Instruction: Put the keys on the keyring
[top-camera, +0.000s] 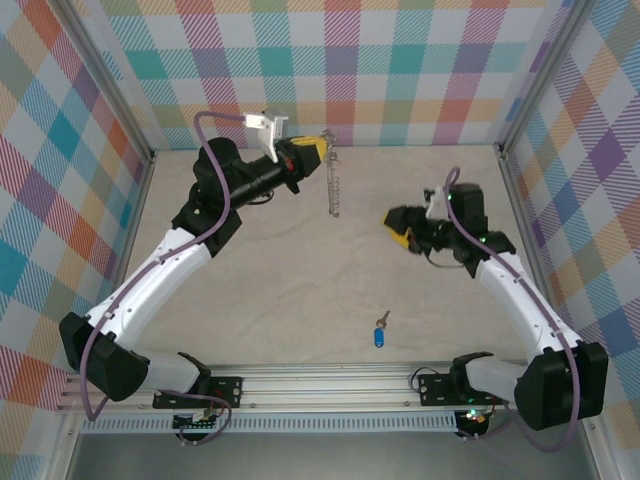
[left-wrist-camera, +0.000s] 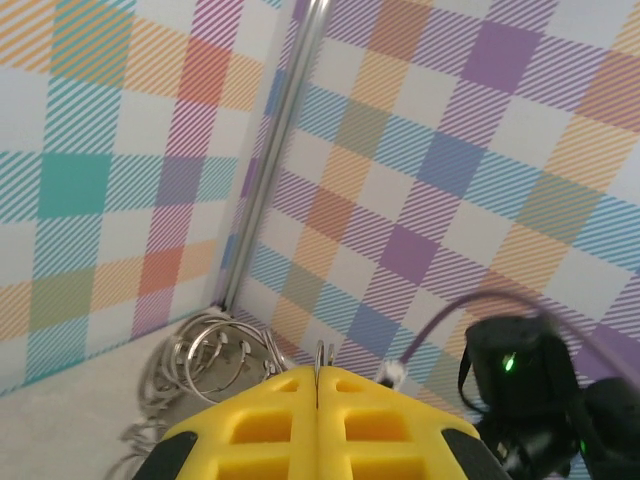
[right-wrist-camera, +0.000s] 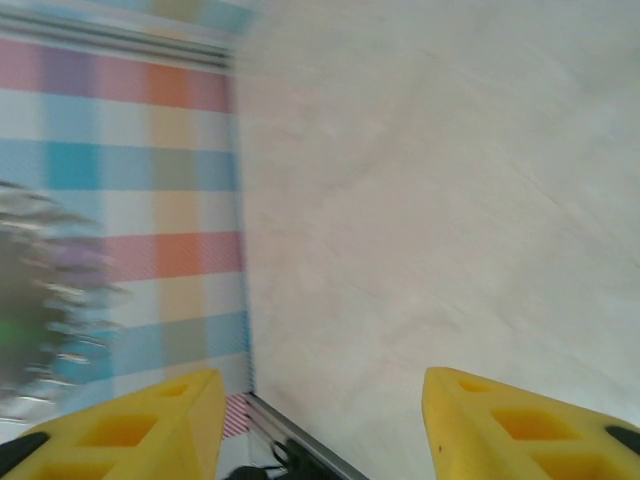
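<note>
Keyring (top-camera: 333, 188) dangles from the left gripper (top-camera: 322, 148), held up by the far wall (top-camera: 400, 70), yellow fingers (left-wrist-camera: 280, 420) pinched tight on its thin wire. Over to the right, the right gripper (top-camera: 398, 224) hovers with fingers spread wide, gripping nothing. Well apart from both, the key (top-camera: 380, 334) lies on the table (top-camera: 280, 280) near the front edge.

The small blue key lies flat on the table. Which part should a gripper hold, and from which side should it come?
Grip the key by its blue head, coming straight down from above. It lies flat on the table, and the head is its widest part; the metal shank is thin. The open right gripper is probably the one to use.
</note>
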